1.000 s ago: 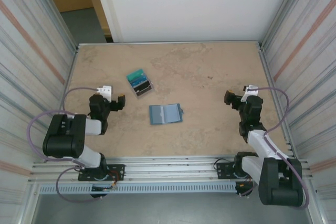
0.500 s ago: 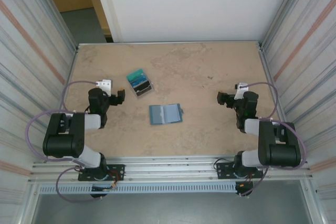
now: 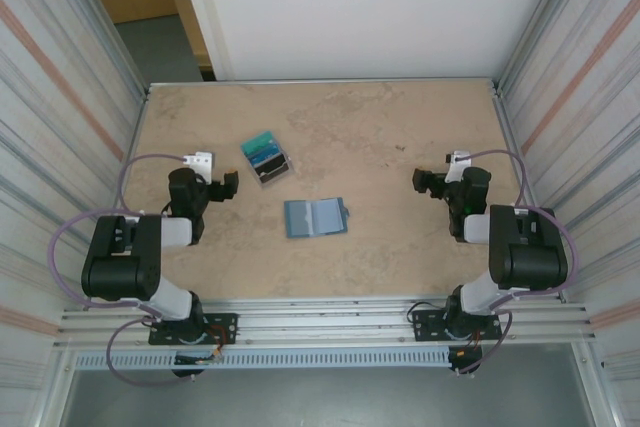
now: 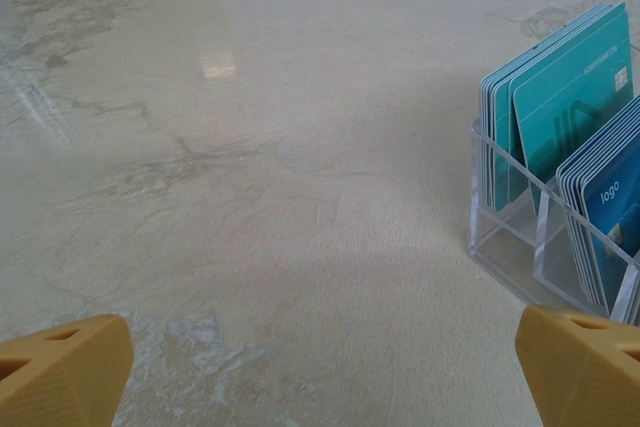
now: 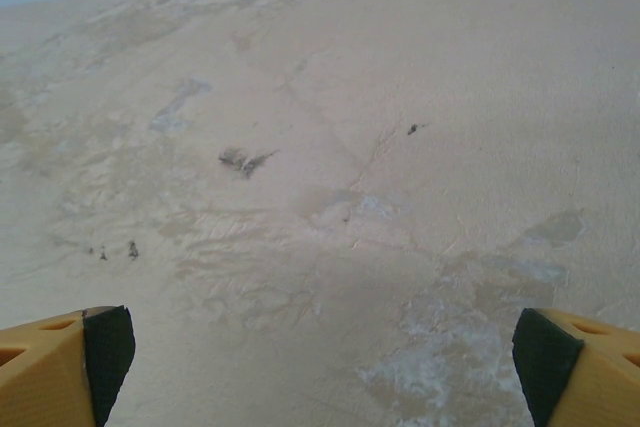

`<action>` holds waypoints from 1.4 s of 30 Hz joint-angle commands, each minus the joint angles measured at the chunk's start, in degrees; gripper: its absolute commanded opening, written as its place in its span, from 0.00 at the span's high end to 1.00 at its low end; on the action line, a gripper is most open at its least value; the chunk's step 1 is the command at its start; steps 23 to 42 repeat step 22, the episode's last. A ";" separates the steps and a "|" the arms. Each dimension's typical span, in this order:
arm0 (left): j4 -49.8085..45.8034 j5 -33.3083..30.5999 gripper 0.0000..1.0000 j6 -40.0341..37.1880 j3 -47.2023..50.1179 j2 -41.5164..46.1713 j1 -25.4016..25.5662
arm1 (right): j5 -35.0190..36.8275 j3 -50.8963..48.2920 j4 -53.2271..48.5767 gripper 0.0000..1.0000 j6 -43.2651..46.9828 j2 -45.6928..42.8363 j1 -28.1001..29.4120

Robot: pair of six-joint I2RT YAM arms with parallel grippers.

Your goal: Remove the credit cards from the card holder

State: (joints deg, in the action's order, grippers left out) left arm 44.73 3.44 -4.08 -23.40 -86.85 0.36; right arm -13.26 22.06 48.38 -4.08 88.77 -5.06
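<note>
Cards racked, wallet spread flat

Teal and blue credit cards [image 4: 570, 97] stand upright on edge, packed in a clear rack [image 4: 500, 237] just ahead and right of my left pincer [image 4: 320, 367]. The slate-blue card holder [image 3: 315, 217] lies opened flat, further to its right, apart from the cards.

Card holder [image 4: 497, 239] sits on the table [image 3: 400, 117], left of centre and toward the far side. Credit cards [image 4: 565, 97] stand upright in its compartments. Wallet [image 3: 315, 217] lies flat and open near centre, right of the holder and nearer the arms, apart from it. Left gripper [image 3: 228, 187] is left of the holder, slightly nearer. Right gripper [image 3: 421, 182] is well right of the wallet.
</note>
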 commanded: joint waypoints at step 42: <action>0.36 0.50 0.01 0.03 -0.33 0.12 -0.10 | 5.80 0.84 -1.53 0.01 -0.16 -0.35 0.75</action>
